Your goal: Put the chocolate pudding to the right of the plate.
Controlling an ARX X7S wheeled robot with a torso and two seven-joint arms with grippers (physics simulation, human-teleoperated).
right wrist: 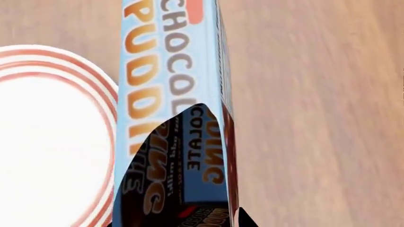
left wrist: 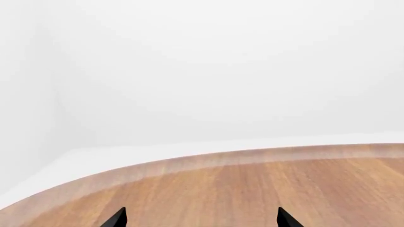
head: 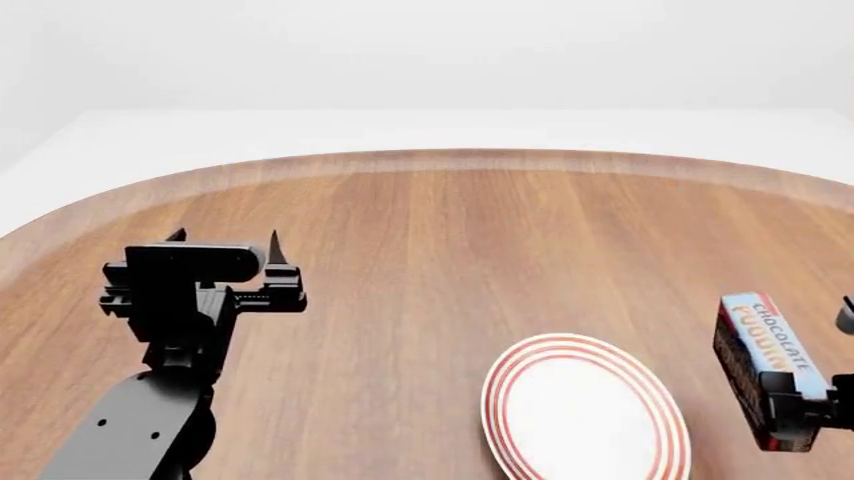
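The chocolate pudding [head: 763, 365], a carton with a light blue top and dark brown sides, sits in my right gripper [head: 814, 415] just right of the plate [head: 583, 410], a round white plate with red rings. In the right wrist view the carton [right wrist: 170, 71] fills the middle with the plate [right wrist: 44, 142] beside it. The right gripper [right wrist: 183, 210] is shut on the carton, one dark finger [right wrist: 170, 179] lying across its top. I cannot tell whether the carton touches the table. My left gripper [head: 224, 240] is open and empty over the table's left side, and in its own view [left wrist: 202, 220] bare wood shows below white floor and wall.
The round wooden table [head: 441, 250] curves away at the back and left, and its rim [left wrist: 189, 161] shows in the left wrist view. White floor and wall lie beyond it. The left arm [head: 147, 400] stands over the table's near left.
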